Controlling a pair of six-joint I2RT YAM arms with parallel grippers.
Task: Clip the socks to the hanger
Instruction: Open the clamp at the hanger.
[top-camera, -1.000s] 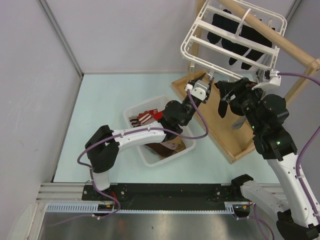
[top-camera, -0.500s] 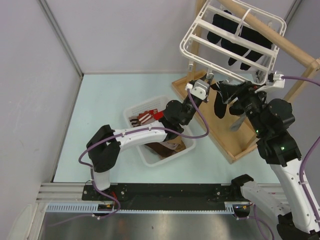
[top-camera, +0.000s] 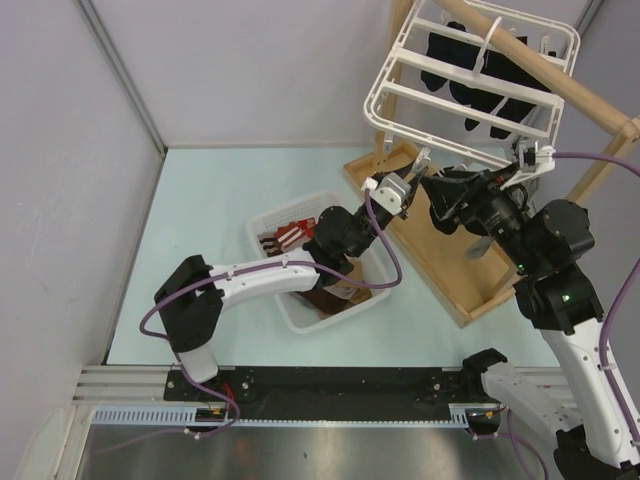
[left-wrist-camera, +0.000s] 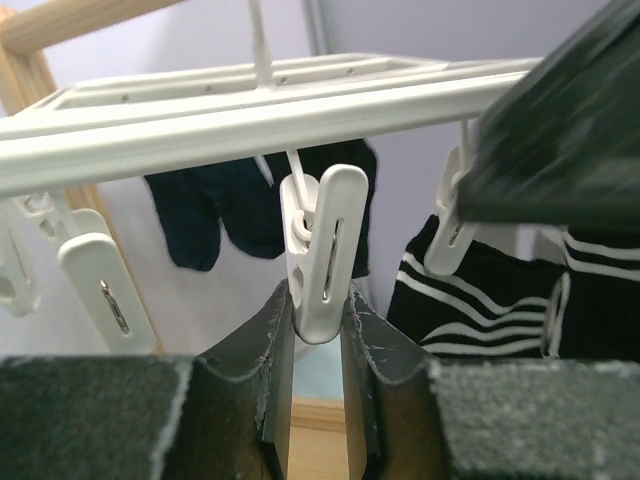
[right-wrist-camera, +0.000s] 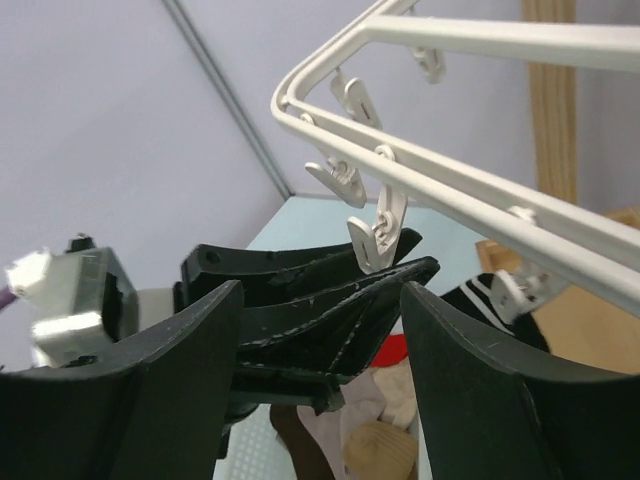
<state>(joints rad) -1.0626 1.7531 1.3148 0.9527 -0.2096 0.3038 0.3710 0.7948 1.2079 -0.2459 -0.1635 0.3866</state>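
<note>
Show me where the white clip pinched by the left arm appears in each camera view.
Top external: the clip hangs below the near edge of the hanger, upper right of centre, at the left gripper.
Left wrist: the clip is in the centre, pinched between the jaws.
Right wrist: the clip is at the centre, above the left arm's dark jaws.
Shared landmark: the white bar of the hanger just above it.

I see the hanger (left-wrist-camera: 250, 125) all white, and the clip (left-wrist-camera: 325, 250) is white too. Just right of it, the sock (left-wrist-camera: 480, 300) is black with thin white stripes. The far socks (left-wrist-camera: 215, 215) are plain dark. In the white basket (top-camera: 285, 208), one cuff (top-camera: 288, 237) is striped maroon and white. The table (top-camera: 210, 220) is pale green and the cables (top-camera: 600, 156) are purple.
</note>
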